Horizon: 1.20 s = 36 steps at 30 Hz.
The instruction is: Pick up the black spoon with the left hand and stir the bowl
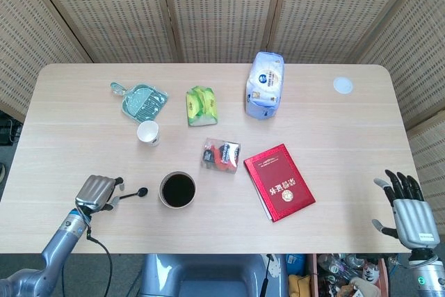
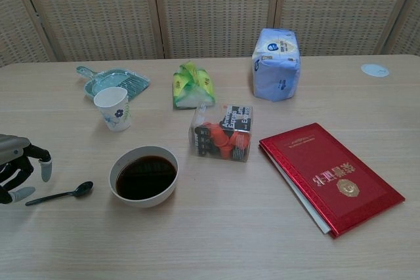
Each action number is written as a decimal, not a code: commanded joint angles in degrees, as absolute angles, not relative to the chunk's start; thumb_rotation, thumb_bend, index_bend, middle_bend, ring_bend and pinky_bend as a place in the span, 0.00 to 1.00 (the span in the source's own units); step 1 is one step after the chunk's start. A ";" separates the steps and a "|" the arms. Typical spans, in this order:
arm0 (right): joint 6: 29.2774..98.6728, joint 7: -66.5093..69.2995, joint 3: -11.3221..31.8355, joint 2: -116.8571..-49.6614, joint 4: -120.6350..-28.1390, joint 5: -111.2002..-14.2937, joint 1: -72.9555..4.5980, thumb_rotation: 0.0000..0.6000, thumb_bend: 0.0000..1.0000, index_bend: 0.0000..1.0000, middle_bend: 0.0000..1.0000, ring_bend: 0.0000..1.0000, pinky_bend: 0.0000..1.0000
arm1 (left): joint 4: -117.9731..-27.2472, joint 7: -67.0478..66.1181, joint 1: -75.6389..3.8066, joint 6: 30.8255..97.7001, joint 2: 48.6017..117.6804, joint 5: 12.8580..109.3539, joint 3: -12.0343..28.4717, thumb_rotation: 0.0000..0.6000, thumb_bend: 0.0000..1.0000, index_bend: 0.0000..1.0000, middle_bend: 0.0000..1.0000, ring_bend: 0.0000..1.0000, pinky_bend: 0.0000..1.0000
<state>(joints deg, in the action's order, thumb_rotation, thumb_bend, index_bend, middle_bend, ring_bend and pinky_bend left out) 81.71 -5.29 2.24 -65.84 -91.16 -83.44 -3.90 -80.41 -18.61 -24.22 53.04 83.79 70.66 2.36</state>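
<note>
— Two hands are showing at the bottom of the head view. What is the left hand [image 2: 18, 170] doing down in the lower left?

— It is hovering over the handle end of the black spoon [image 2: 60, 194], its fingers [image 2: 44, 167] apart. They are not pinching the handle (the chest view seems to show the spoon lying flat on the table [image 2: 216, 240], a fingertip just beside its tip).

— And the right hand [image 1: 409, 208]?

— It is sitting at the lower right corner of the head view, over the table's corner, fingers spread apart and holding nothing.

— Where is the bowl [image 2: 144, 176] lying?

— It is sitting just right of the spoon's scoop, lower left of centre, filled with a dark liquid. The spoon is not touching it.

— What is standing further back?

— A red book [image 2: 330, 176] is lying to the right of centre, and a clear box of small packets [image 2: 222, 133] is sitting between it and the bowl. Behind the bowl, a paper cup [image 2: 113, 108] is standing upright. Further up, a teal dustpan [image 2: 113, 80], a green packet [image 2: 190, 86] and a blue tissue pack [image 2: 276, 63] are lining up from left to right. A small white disc [image 2: 375, 70] is lying at the upper right.
</note>
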 commanded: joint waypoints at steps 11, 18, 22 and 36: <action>81.71 -5.22 2.11 -65.80 -91.23 -83.19 -3.60 1.00 0.13 0.23 0.15 0.07 0.11 | -80.79 -18.51 -24.48 53.53 84.20 69.34 1.59 1.00 0.38 0.45 0.78 0.76 0.74; 81.72 -4.88 2.11 -65.84 -90.98 -83.03 -3.45 1.00 0.13 0.23 0.15 0.07 0.11 | -81.16 -18.85 -24.80 52.99 84.30 68.12 1.23 1.00 0.37 0.46 0.78 0.76 0.74; 81.66 -4.63 2.08 -65.91 -90.75 -82.99 -3.39 1.00 0.13 0.23 0.15 0.07 0.11 | -81.08 -19.85 -24.95 53.04 84.44 66.94 1.18 1.00 0.38 0.47 0.79 0.76 0.74; 81.67 -3.98 2.00 -66.11 -90.12 -82.87 -3.11 1.00 0.13 0.23 0.15 0.07 0.11 | -79.85 -22.68 -25.44 53.08 85.81 63.09 1.22 1.00 0.38 0.48 0.79 0.76 0.74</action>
